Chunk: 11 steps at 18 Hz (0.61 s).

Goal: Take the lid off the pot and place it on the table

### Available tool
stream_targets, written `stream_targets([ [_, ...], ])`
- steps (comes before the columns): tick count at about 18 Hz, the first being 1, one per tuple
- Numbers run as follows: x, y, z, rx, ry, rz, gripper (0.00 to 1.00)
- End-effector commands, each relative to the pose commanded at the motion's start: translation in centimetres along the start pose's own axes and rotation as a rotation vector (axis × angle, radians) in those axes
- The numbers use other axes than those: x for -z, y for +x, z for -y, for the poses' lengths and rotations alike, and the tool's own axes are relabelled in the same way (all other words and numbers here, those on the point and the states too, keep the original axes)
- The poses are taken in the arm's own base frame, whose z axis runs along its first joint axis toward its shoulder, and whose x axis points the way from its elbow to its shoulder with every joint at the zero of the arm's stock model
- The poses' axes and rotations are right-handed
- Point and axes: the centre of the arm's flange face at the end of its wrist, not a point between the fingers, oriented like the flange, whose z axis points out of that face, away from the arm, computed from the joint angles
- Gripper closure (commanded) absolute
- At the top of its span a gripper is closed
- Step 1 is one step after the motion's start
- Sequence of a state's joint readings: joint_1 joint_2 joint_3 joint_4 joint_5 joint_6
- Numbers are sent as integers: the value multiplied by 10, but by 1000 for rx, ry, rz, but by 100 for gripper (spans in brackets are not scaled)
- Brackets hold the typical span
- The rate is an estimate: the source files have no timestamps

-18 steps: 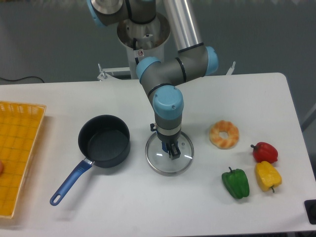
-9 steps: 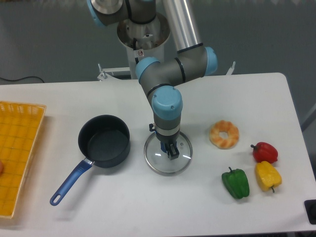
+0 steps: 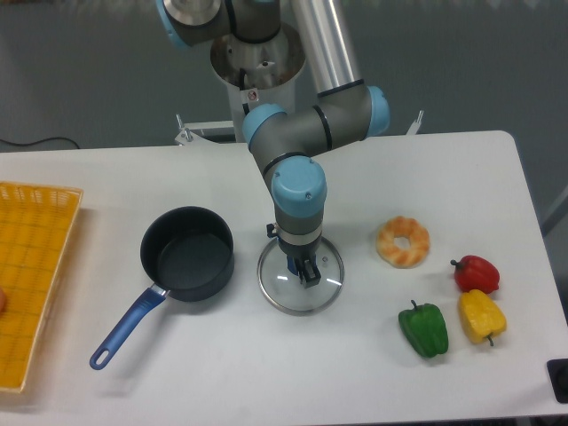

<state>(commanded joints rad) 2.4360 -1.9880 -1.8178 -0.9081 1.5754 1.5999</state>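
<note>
The dark blue-black pot (image 3: 188,253) stands open on the white table (image 3: 266,377), left of centre, with its blue handle (image 3: 124,333) pointing to the front left. The clear glass lid (image 3: 280,290) with a metal rim is just right of the pot, level and at or just above the tabletop. My gripper (image 3: 304,273) points straight down over the lid's centre and is shut on its knob, which the fingers mostly hide.
A yellow mesh tray (image 3: 27,275) sits at the left edge. A ring-shaped bread (image 3: 403,240) lies right of the lid. A red pepper (image 3: 477,273), a yellow pepper (image 3: 482,317) and a green pepper (image 3: 423,328) lie at the front right.
My gripper and the lid have shifted slightly to the left together, toward the pot. The pot has not moved.
</note>
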Motion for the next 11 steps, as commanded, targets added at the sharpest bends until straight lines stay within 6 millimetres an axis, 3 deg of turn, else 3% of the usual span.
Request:
stream_targets([
  [6, -2, 0, 0, 0, 0, -5, 36],
  [11, -4, 0, 1, -2, 0, -8, 28],
])
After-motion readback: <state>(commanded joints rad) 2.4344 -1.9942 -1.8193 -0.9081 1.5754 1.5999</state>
